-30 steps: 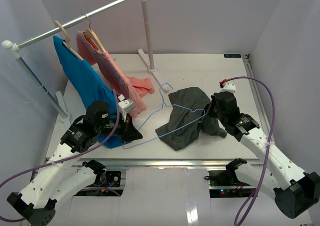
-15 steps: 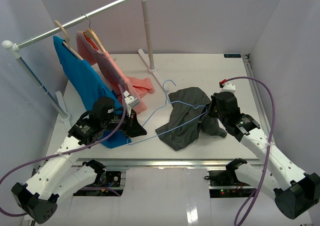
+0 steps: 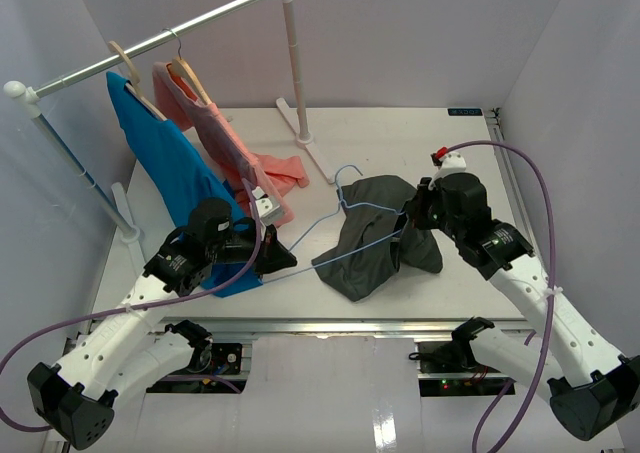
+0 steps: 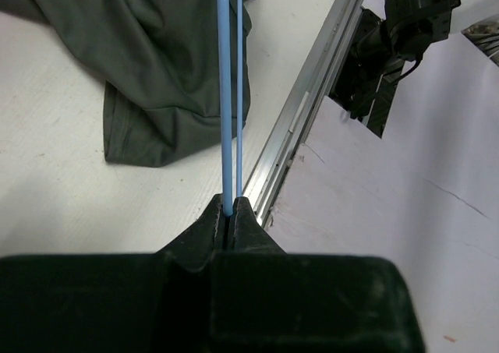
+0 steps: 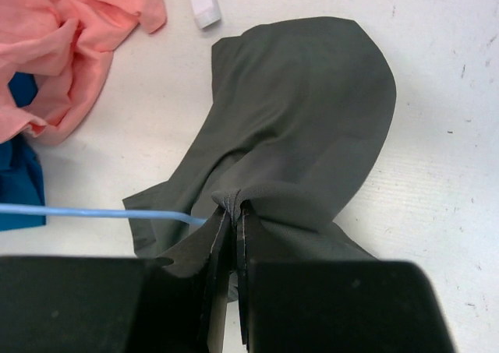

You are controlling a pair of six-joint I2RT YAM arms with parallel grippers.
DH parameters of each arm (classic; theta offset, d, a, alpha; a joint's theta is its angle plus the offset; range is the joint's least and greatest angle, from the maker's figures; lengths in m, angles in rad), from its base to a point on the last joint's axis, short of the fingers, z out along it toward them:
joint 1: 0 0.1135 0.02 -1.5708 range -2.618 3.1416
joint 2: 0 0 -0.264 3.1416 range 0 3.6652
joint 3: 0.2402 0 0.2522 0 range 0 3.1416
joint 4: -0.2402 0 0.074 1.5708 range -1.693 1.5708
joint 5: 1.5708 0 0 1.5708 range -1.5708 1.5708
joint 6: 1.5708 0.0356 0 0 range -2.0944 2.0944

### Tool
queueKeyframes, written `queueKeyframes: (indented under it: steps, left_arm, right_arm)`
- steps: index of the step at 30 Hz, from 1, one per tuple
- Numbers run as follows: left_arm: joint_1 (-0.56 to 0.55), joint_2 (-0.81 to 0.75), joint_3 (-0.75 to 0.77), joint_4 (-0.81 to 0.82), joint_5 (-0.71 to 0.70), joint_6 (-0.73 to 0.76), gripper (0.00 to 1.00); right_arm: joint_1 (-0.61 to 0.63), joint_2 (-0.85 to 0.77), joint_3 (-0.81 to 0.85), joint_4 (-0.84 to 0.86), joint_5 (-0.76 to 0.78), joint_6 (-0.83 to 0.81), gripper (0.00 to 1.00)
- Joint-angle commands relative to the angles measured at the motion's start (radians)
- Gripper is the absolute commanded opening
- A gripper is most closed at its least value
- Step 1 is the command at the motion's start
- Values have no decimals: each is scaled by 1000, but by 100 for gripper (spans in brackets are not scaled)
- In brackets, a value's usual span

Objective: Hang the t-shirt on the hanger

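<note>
Mid-frame, the left gripper (image 4: 231,211) pinches the hanger (image 4: 225,96) and the right gripper (image 5: 235,213) pinches the t-shirt (image 5: 312,96), which looks only partly on.

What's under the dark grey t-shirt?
One end of the thin light-blue wire hanger slips under the dark charcoal-grey cloth t-shirt beside the right gripper, jaws shut on cloth. How far it reaches is covered.

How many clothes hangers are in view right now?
3. One wooden hanger on the rail carries the blue garment; a second wooden hanger carries the pink garment. The light-blue wire hanger reaches across the t-shirt, pinched in the left gripper. None seems hidden.
</note>
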Motion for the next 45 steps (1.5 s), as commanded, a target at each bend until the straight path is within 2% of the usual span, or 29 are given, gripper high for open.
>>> queueKeyframes:
  steps: [1,9,15,17,20,24,32,36,39,43,45]
  left_arm:
    - [-2,-22,3,99,44,143,0]
    - [-2,18,31,142,75,240,0]
    - [-2,54,8,274,85,199,0]
    - [-2,65,-5,338,99,181,0]
    - [-4,91,-10,370,117,173,0]
    - [-4,111,-27,434,119,146,0]
    - [-9,125,-111,685,104,-11,0]
    - [-17,134,-137,779,104,-65,0]
    - [-19,129,-170,846,111,-99,0]
    - [-19,142,-204,912,137,-125,0]
    - [-19,149,-224,944,144,-144,0]
  right_arm:
    - [-3,6,108,-21,-84,-61,8]
    - [-2,83,241,-101,-268,-136,8]
    - [0,78,233,-63,-385,-129,8]
    - [0,73,229,-27,-497,-114,8]
    - [4,80,238,3,-576,-86,8]
    - [20,75,234,43,-642,-52,8]
    - [40,35,177,153,-685,53,10]
    - [48,20,167,169,-702,72,19]
    - [49,1,173,131,-654,50,37]
    - [48,-10,200,70,-584,7,47]
    - [49,-10,210,57,-565,-10,50]
